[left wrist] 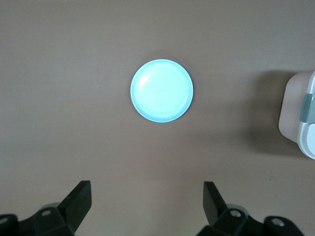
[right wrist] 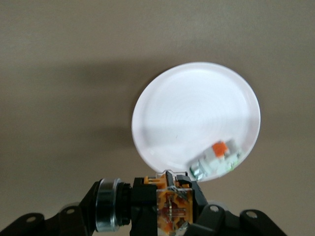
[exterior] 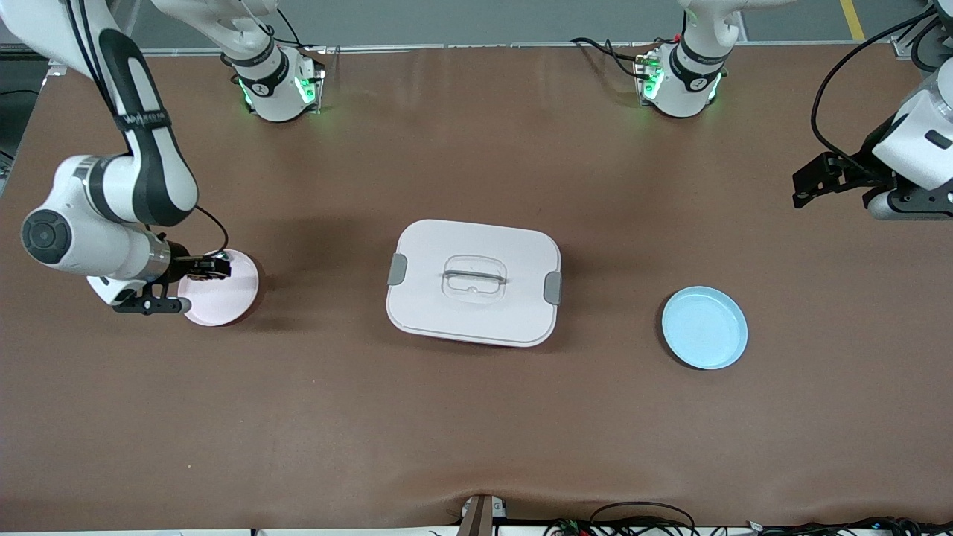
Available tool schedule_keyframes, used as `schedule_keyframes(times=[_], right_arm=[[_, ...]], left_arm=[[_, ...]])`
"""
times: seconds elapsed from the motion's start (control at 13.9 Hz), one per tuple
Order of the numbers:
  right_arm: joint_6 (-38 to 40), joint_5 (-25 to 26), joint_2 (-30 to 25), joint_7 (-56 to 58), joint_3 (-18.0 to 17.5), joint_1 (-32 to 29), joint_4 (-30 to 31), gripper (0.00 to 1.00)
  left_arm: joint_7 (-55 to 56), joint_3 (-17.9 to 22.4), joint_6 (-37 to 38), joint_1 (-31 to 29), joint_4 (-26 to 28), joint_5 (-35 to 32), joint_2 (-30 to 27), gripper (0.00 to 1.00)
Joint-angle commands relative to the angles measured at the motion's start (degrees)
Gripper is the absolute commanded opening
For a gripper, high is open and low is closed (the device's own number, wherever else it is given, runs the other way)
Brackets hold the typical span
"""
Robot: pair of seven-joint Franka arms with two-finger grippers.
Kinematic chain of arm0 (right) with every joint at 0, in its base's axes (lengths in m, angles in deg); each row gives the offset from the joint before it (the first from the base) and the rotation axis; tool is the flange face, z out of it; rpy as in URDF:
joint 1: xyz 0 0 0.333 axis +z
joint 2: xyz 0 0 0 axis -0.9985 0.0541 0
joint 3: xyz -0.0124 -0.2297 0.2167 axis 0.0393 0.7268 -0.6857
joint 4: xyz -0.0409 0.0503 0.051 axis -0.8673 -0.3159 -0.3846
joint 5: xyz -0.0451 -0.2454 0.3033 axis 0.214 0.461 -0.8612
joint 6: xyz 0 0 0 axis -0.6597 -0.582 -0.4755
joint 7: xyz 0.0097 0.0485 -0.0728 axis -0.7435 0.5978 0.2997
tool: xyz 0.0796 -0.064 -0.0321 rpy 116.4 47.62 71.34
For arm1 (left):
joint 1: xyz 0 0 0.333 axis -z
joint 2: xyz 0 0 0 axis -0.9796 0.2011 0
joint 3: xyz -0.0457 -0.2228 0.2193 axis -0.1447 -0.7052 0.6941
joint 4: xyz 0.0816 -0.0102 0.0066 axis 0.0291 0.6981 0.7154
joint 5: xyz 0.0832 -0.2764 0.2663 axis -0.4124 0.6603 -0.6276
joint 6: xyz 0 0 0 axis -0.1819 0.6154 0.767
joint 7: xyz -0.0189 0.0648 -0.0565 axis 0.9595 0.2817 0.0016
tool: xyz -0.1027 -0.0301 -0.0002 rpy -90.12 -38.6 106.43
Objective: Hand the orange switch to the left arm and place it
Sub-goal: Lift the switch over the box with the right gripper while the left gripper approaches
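My right gripper [exterior: 212, 266] is shut on the orange switch [right wrist: 147, 204] and holds it above the pink plate [exterior: 231, 301] at the right arm's end of the table. The switch shows a black body, a silver ring and an orange block; its cap is hidden. In the right wrist view the plate [right wrist: 192, 113] lies under the right gripper [right wrist: 165, 211]. The white box [exterior: 473, 283] stands closed at the table's middle. My left gripper [exterior: 802, 190] is open and empty, up in the air at the left arm's end; in the left wrist view it [left wrist: 146, 196] is over bare table.
A small silver-green part with an orange-white base [right wrist: 214, 160] lies on the pink plate near its rim. A blue plate [exterior: 704, 327] sits empty between the box and the left arm's end, also in the left wrist view [left wrist: 162, 90], with the box's corner [left wrist: 300, 115] beside it.
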Motion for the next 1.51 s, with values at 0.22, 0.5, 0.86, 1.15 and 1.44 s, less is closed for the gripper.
schedule_keyframes(times=[0.22,0.5,0.86,1.15,1.44], right_arm=[[21.5,3.4,-2.2,-24.9,0.1,13.7,-13.6,0.25],[27.2,2.4,-1.5,-49.5,0.0,27.7,-21.4,0.24],[26.2,-7.8,6.8,-79.2,0.0,40.5,-32.3,0.24],[20.8,-18.7,13.8,-91.0,0.0,42.7,-41.2,0.24],[10.2,-30.4,14.5,-94.6,0.0,42.9,-41.3,0.24]], left_arm=[[-2.4,0.0,-0.2,-0.8,-0.5,4.5,0.7,1.0],[-2.9,-0.1,-1.0,-0.8,0.4,8.8,0.8,1.0],[-4.6,-0.4,-3.2,-1.2,4.1,17.1,0.0,1.0],[-6.4,-1.0,-5.2,-0.8,8.4,24.9,-1.2,1.0],[-9.1,-1.7,-10.2,-1.0,17.6,36.5,-5.0,1.0]])
